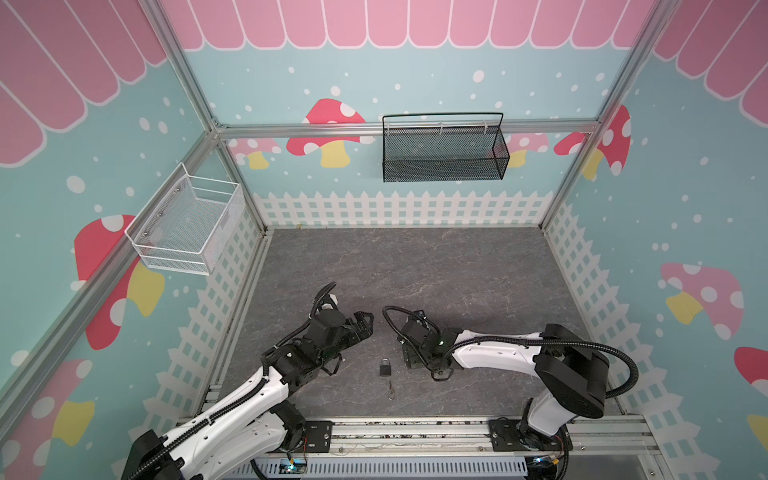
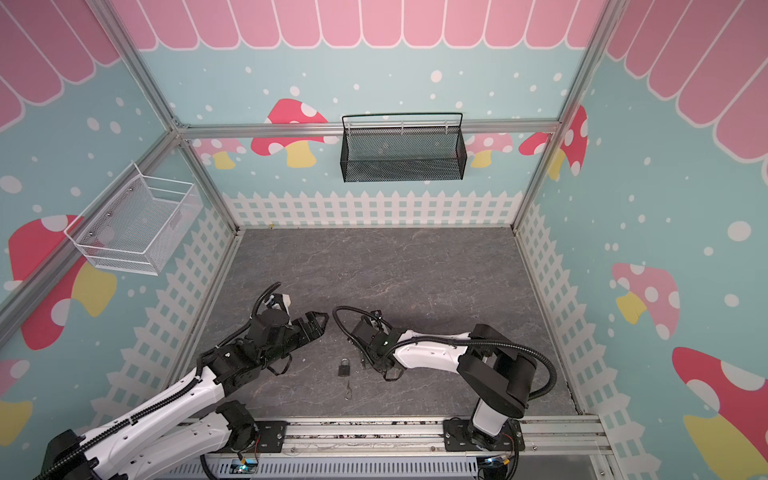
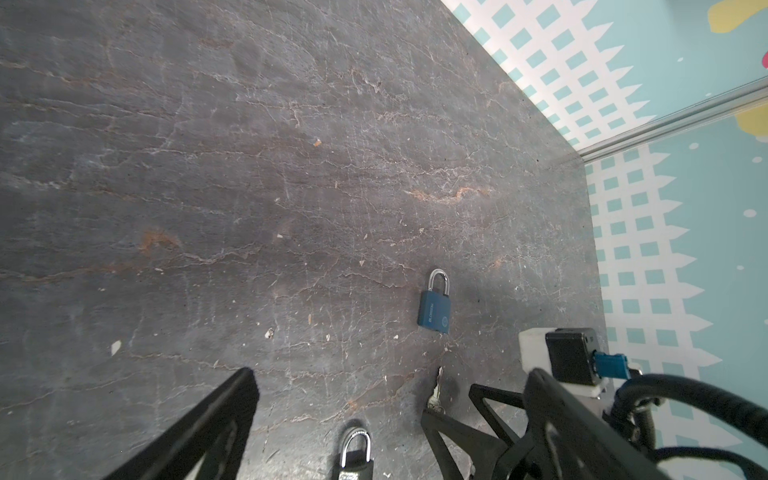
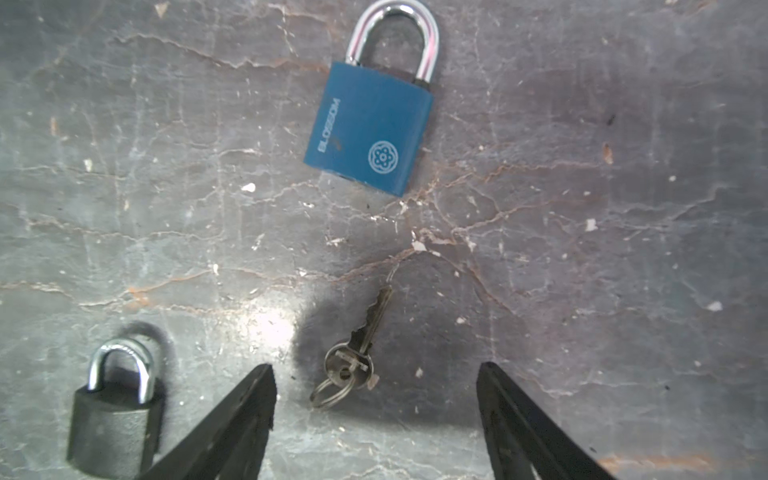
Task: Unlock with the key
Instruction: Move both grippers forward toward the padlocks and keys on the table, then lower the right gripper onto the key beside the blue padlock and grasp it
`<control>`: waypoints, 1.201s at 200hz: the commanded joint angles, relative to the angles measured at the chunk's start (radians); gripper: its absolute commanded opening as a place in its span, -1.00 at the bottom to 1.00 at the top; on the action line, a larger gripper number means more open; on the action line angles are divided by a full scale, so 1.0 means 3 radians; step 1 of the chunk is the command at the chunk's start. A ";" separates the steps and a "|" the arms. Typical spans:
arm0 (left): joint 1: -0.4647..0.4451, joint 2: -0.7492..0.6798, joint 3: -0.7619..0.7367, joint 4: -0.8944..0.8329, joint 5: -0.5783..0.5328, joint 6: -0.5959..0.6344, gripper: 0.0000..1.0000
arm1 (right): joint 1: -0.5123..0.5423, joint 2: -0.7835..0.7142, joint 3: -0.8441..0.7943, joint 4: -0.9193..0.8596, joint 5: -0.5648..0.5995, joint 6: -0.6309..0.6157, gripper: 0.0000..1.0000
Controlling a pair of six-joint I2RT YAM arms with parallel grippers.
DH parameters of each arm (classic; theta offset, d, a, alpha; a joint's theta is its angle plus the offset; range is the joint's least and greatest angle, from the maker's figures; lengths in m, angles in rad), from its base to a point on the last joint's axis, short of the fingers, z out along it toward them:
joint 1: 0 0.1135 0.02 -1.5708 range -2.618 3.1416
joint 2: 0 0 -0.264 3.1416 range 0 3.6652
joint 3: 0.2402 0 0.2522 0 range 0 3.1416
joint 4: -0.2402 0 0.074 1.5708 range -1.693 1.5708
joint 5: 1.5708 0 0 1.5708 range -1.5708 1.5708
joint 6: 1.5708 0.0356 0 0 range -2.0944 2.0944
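A small metal key (image 4: 368, 328) on a split ring lies flat on the dark table, a different one from the thin key (image 1: 390, 390) (image 2: 347, 390) in both top views. My right gripper (image 4: 375, 368) (image 1: 411, 359) is open, one fingertip on each side of the key's head, neither touching it. A blue padlock (image 4: 368, 133) (image 3: 434, 307) lies beyond the key with its shackle closed. A black padlock (image 4: 112, 424) (image 3: 355, 453) lies beside one right finger. My left gripper (image 3: 390, 374) (image 1: 365, 324) stands wide open with nothing in it. Both top views show only one dark padlock (image 1: 385, 367) (image 2: 344, 368).
A black mesh basket (image 1: 444, 153) hangs on the back wall and a white wire basket (image 1: 187, 224) on the left wall. Aluminium rails (image 1: 415, 432) carrying both arm bases run along the front edge. Patterned walls close the table's other sides.
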 commanded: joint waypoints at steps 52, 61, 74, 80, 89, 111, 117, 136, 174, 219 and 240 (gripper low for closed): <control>-0.0118 0.0146 0.0063 0.0115 -0.0034 -0.0076 1.00 | 0.0000 -0.0206 -0.0197 -0.0248 0.0088 -0.0152 0.48; -0.0142 0.0169 0.0082 0.0115 -0.0050 -0.0076 1.00 | -0.0022 -0.0240 -0.0217 -0.0270 0.0083 -0.0170 0.47; -0.0183 0.0199 0.0111 0.0132 -0.0074 -0.0079 1.00 | -0.0061 -0.0299 -0.0260 -0.0280 0.0047 -0.0183 0.45; -0.0200 0.0213 0.0123 0.0142 -0.0080 -0.0078 1.00 | -0.0071 -0.0329 -0.0278 -0.0281 0.0038 -0.0192 0.44; -0.0228 0.0235 0.0143 0.0155 -0.0089 -0.0080 1.00 | -0.0074 -0.0375 -0.0290 -0.0294 0.0049 -0.0213 0.44; -0.0285 0.0268 0.0195 0.0168 -0.0120 -0.0089 1.00 | -0.0075 -0.0441 -0.0254 -0.0368 0.0018 -0.0261 0.36; -0.0293 0.0275 0.0203 0.0173 -0.0127 -0.0080 1.00 | -0.0073 -0.0457 -0.0255 -0.0359 -0.0018 -0.0277 0.36; -0.0298 0.0284 0.0216 0.0166 -0.0161 -0.0066 1.00 | -0.0072 -0.0492 -0.0252 -0.0196 -0.0234 -0.0316 0.31; -0.0298 0.0246 0.0216 0.0125 -0.0197 -0.0076 1.00 | -0.0077 -0.0380 -0.0172 -0.0037 -0.0303 -0.0257 0.25; -0.0298 0.0218 0.0216 0.0064 -0.0216 -0.0050 1.00 | -0.0093 -0.0211 -0.0092 0.0030 -0.0221 -0.0243 0.11; -0.0298 0.0242 0.0226 0.0065 -0.0199 -0.0050 1.00 | -0.0095 -0.0138 -0.0065 0.0082 -0.0268 -0.0255 0.03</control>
